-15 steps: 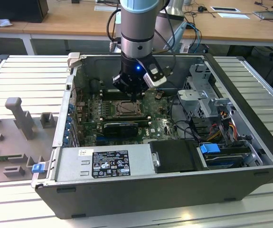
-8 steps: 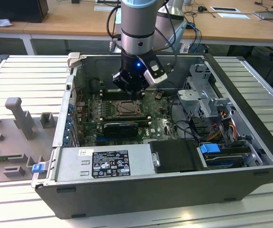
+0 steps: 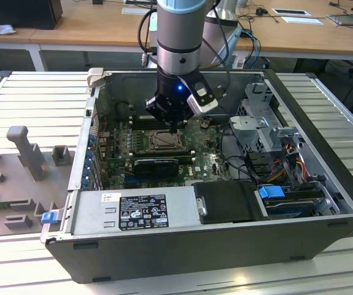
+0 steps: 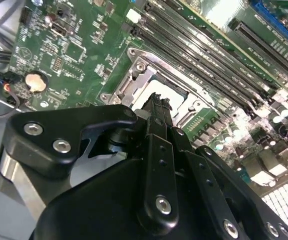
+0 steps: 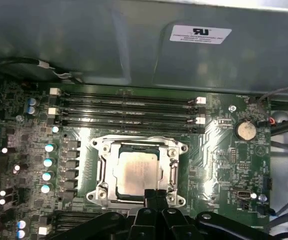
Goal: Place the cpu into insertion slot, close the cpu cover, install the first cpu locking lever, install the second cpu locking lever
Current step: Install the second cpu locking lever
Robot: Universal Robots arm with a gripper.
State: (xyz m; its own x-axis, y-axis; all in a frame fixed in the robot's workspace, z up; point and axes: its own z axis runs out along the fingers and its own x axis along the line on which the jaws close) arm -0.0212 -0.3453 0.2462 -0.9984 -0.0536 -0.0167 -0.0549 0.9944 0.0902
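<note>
The cpu (image 5: pixel 136 170), a pale silvery square, lies flat in the insertion slot (image 5: pixel 97 194) on the green motherboard. The cpu cover (image 5: pixel 105 167), a silvery frame, lies down around the chip. My gripper (image 5: pixel 156 194) hovers at one edge of the socket with its black fingers pressed together, and nothing shows between them. In the second wrist view the gripper (image 4: pixel 158 104) ends just over the chip (image 4: pixel 153 91) and the cover (image 4: pixel 132 80). In the exterior view the gripper (image 3: pixel 175 126) hangs straight above the socket (image 3: pixel 162 142) inside the open computer case.
Long black memory slots (image 5: pixel 128 107) run beside the socket. A coin battery (image 5: pixel 245 130) sits further along the board. A black card (image 3: pixel 156 165), the power supply (image 3: pixel 140 212), drive cages and cables (image 3: pixel 274 160) crowd the case. Case walls (image 3: pixel 87 141) enclose the board.
</note>
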